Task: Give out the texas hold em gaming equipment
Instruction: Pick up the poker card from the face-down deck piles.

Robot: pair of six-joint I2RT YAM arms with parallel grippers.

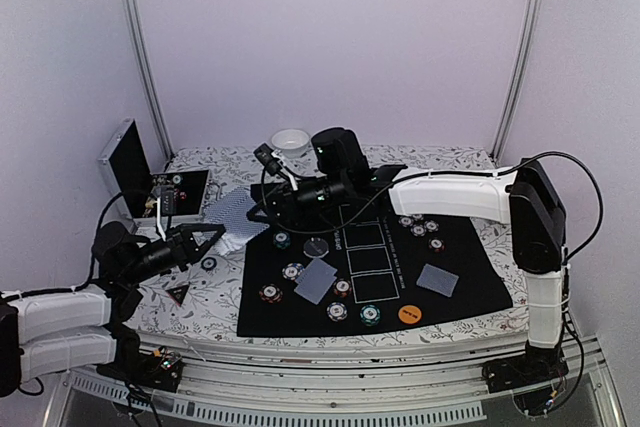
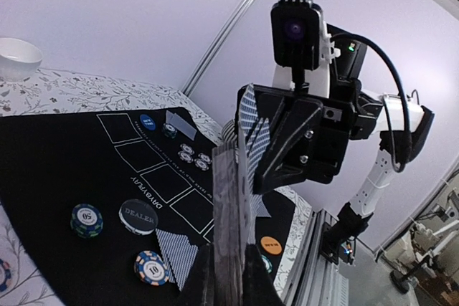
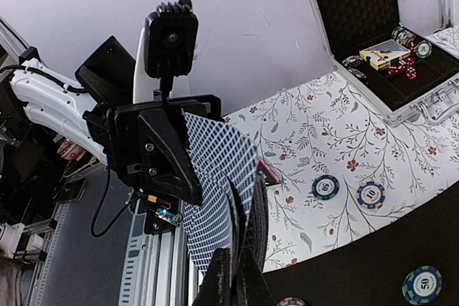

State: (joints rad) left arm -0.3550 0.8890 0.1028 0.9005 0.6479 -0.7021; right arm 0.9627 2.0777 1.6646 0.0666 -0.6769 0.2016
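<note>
"Black mat (image 1: 470,247), partly laid. What is down and what is left?" the picture desk asks.

"At least three cards lie face down beside the printed boxes (image 1: 367,259): a near-left card (image 1: 317,280), a right-hand card (image 1: 437,279) and at least one on the far side. Striped chips (image 1: 268,293) ring the near-left card, and pale chips (image 1: 418,225) cluster at the far right of the boxes. The dealer button (image 1: 316,245) and an orange disc (image 1: 408,314) are out too. A triangle marker (image 1: 178,293) and two stray chips (image 1: 208,263) sit off the mat on the floral cloth (image 1: 210,319). More chips, a card box (image 3: 384,54) and red dice (image 3: 401,69) lie in the open aluminium case (image 3: 351,5). I judge the job about midway, with most of the playing cards (image 3: 219,170) not yet dealt."

"And the arms?"

"They meet in mid-air near the mat's far-left corner. The left gripper (image 2: 229,277) reaches up from the near-left. It is clamped on the lower end of the playing cards, which stand on edge and fan out. The right arm (image 1: 450,195) stretches across the table from its base. The right gripper (image 3: 233,277) is pressed together on the fan's upper edge, pinching a card or two; I cannot tell how many. The next move looks like drawing that card clear without dragging its neighbours along."
</note>
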